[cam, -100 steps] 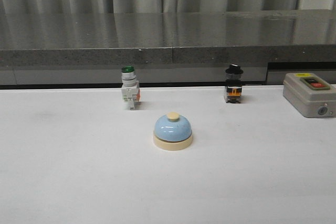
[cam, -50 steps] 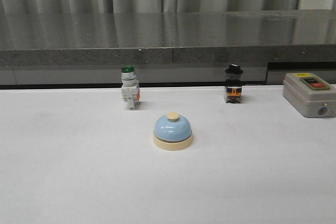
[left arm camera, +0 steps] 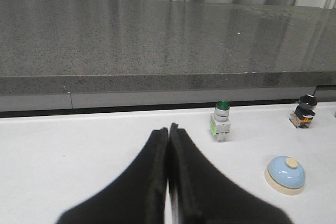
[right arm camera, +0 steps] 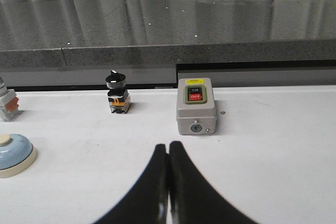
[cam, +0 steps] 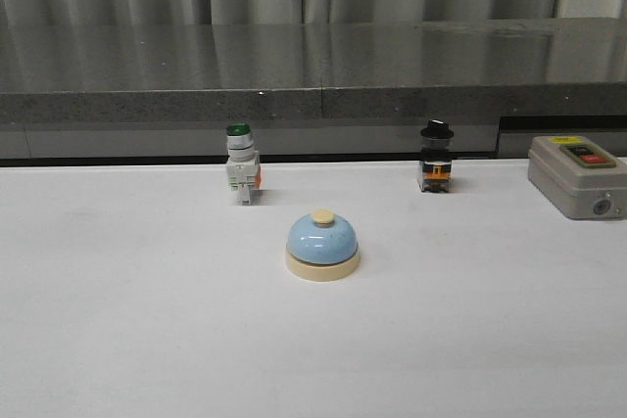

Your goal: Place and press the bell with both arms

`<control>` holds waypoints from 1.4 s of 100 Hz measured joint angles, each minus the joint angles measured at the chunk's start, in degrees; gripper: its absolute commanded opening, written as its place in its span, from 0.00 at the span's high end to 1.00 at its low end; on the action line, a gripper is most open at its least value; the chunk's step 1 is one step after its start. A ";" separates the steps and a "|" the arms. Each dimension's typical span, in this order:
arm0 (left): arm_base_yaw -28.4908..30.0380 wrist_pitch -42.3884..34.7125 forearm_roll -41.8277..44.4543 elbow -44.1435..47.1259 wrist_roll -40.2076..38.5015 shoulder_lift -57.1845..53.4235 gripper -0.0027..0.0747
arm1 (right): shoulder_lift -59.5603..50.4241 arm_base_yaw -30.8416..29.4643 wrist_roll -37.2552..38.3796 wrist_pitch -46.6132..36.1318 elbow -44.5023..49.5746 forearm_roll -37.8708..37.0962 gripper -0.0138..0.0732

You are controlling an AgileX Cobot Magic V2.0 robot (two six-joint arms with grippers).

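Observation:
The light-blue bell (cam: 322,245) with its cream base and button stands upright near the middle of the white table (cam: 147,320). Neither arm shows in the front view. In the left wrist view the bell (left arm camera: 286,174) sits off to one side of my left gripper (left arm camera: 168,128), well apart from it; the fingers are pressed together with nothing between them. In the right wrist view only part of the bell (right arm camera: 13,153) shows at the frame's edge, far from my right gripper (right arm camera: 167,145), which is shut and empty as well.
A green-capped white push-button switch (cam: 241,165) stands behind the bell to the left. A black-knobbed switch (cam: 436,158) stands at the back right. A grey box with red and black buttons (cam: 578,176) sits at the far right. A dark stone ledge (cam: 313,75) runs behind the table.

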 measured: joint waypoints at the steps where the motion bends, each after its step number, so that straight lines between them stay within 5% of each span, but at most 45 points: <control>1: 0.00 0.00 0.00 0.00 0.00 0.00 0.99 | 0.00 0.00 0.00 0.00 0.00 0.00 0.91; 26: 0.00 -4.71 1.92 1.68 0.00 -0.13 0.99 | 0.00 0.00 0.00 0.00 0.00 0.00 0.91; 58: 0.64 -16.36 5.13 14.63 0.00 -4.84 0.99 | 0.00 0.00 0.00 0.00 0.00 0.00 0.91; 88: 3.94 -17.68 5.85 24.52 0.00 -13.71 0.99 | 0.00 0.00 0.00 0.00 0.00 0.00 0.91; 140: 4.20 -18.68 9.25 24.63 0.00 -16.31 0.99 | 0.00 0.00 0.00 -0.11 0.00 0.00 0.91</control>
